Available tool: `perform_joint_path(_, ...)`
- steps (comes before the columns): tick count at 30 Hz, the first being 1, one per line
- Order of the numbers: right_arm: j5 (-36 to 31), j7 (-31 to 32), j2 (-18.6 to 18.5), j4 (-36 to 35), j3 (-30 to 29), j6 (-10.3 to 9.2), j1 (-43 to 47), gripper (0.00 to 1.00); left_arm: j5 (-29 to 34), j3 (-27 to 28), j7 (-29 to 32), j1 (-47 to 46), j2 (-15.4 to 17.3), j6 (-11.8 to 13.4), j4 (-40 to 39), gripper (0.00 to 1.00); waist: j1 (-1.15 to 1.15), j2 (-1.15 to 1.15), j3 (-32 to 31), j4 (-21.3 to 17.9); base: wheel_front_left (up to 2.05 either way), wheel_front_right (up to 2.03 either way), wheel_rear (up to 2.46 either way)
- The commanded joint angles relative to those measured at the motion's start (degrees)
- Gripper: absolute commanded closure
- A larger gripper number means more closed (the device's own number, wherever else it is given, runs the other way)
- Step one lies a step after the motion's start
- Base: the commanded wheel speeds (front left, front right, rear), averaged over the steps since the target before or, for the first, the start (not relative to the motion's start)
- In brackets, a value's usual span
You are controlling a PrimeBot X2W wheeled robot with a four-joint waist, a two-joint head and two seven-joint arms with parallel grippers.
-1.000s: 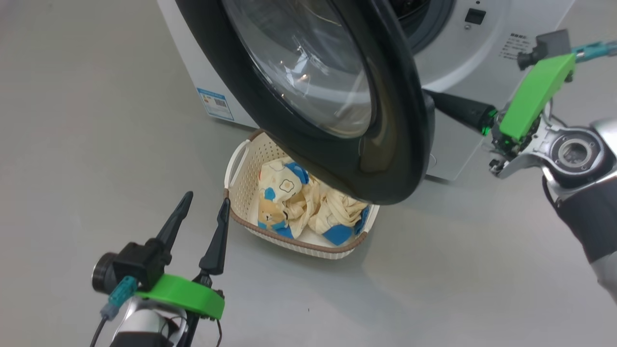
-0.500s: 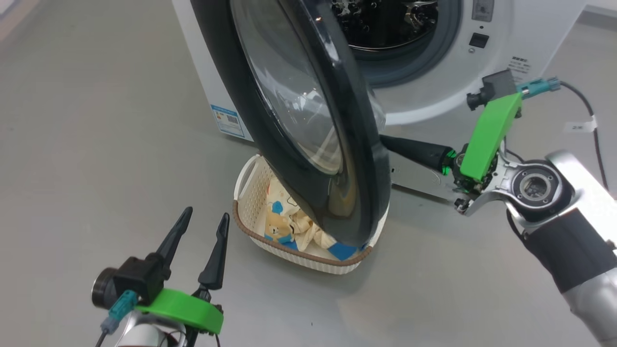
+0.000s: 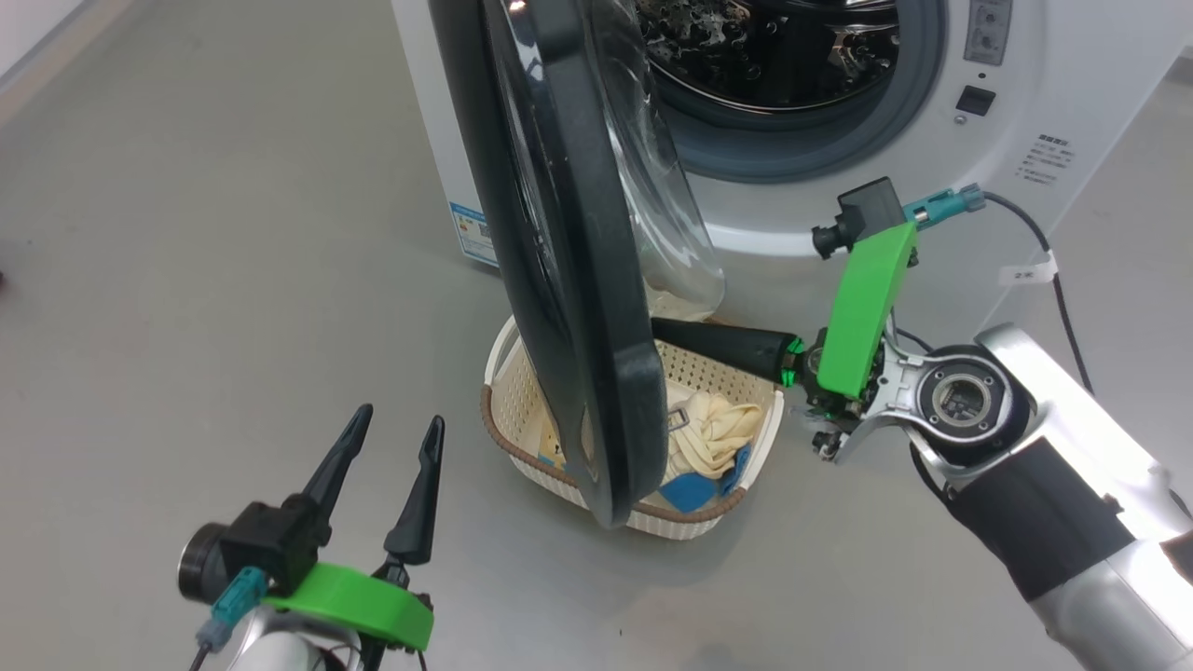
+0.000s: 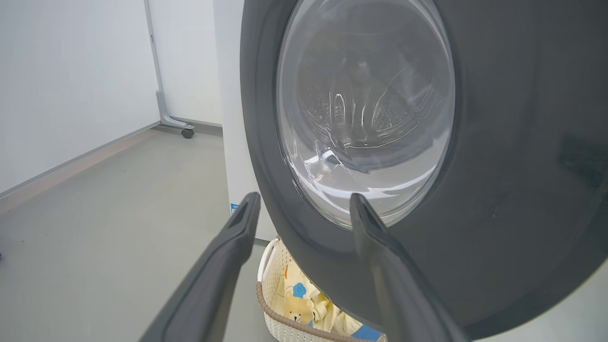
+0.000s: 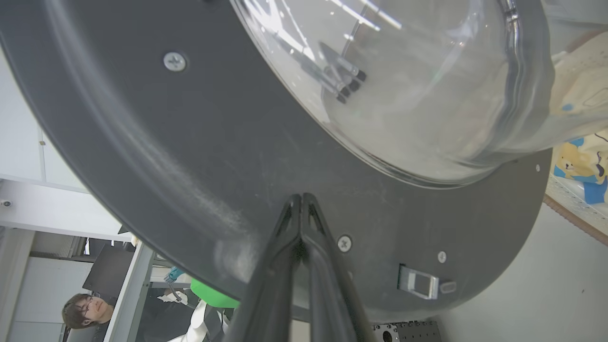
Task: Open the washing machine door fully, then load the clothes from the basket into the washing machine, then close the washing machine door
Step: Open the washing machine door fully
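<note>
– Washing machine door (image 3: pixel 582 280): swung further out than a second ago, now edge-on to the head view rather than showing its glass face. Opens up the drum (image 3: pixel 774 47) of the washing machine (image 3: pixel 1016 84) behind.
– Pushed by what?
– By the right tool (image 3: pixel 666 332), pressed together, tips against the door's inner face, pinching nothing. Left tool (image 3: pixel 401 417) spread and empty at near left, pointing at the door's outer side.
– Fully open, then?
– Not yet, by the look; probably needs more swing to the left. Partly a shift of the camera too, judging by the whole view.
– And the load?
– Clothes (image 3: pixel 713 433) untouched in the basket (image 3: pixel 690 522) on the floor, right under the door's lower edge, just in front of the machine. Uncovered more on the right than before, less on the left.
</note>
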Motion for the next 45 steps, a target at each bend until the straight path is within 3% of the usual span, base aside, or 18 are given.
perform_joint_path(1, 0.0, 0.4, 1.3, -2.2, 0.4, 0.09, -0.2, 1.00, 0.5, 2.2, -0.8, -0.9, 1.0, 0.0, -1.9, 0.00, 0.00, 0.00, -0.1, 0.2, 0.00, 0.00, 0.00)
perform_joint_path(9, -0.2, 0.0, 2.7, -2.1, 0.9, 0.09, 0.0, 1.00, 0.6, 2.3, -0.8, -1.5, 1.4, 0.0, -1.9, 0.00, 0.00, 0.00, -0.4, 0.2, 0.00, 0.00, 0.00)
perform_joint_path(19, -1.4, -2.9, 1.4, -2.3, -0.1, 0.09, 1.0, 1.00, 0.2, 2.5, -0.8, -1.7, 1.8, 0.0, -1.7, 0.00, 0.00, 0.00, -0.8, -1.9, 0.00, 0.00, 0.00)
perform_joint_path(21, -1.8, -3.7, 0.8, -2.7, -0.1, 0.09, 1.5, 0.71, 0.1, 2.3, -0.8, -1.7, 2.1, 0.0, -1.5, 0.00, 0.00, 0.00, -1.1, -2.4, 0.00, 0.00, 0.00)
perform_joint_path(23, -2.0, -4.7, 0.1, -3.1, -0.2, 0.09, 2.1, 0.53, -0.1, 2.3, -0.8, -1.8, 2.5, 0.0, -1.3, 0.00, 0.00, 0.00, -1.2, -3.0, 0.00, 0.00, 0.00)
perform_joint_path(25, -2.2, -5.8, -0.5, -3.3, -0.3, 0.09, 2.8, 0.26, -0.3, 2.4, -0.8, -1.8, 2.8, 0.0, -1.2, 0.00, 0.00, 0.00, -1.5, -3.7, 0.00, 0.00, 0.00)
perform_joint_path(28, -2.5, -7.7, -1.5, -3.8, -0.5, 0.09, 3.7, 0.00, -0.5, 2.8, -0.8, -1.8, 3.3, 0.0, -1.1, 0.00, 0.00, 0.00, -1.6, -4.8, 0.00, 0.00, 0.00)
perform_joint_path(45, -4.4, -23.7, -8.1, -4.6, 0.5, 0.09, 11.7, 0.00, -1.6, 6.2, -0.8, 0.9, 4.7, 0.0, -1.9, 0.00, 0.00, 0.00, -3.8, -11.4, 0.00, 0.00, 0.00)
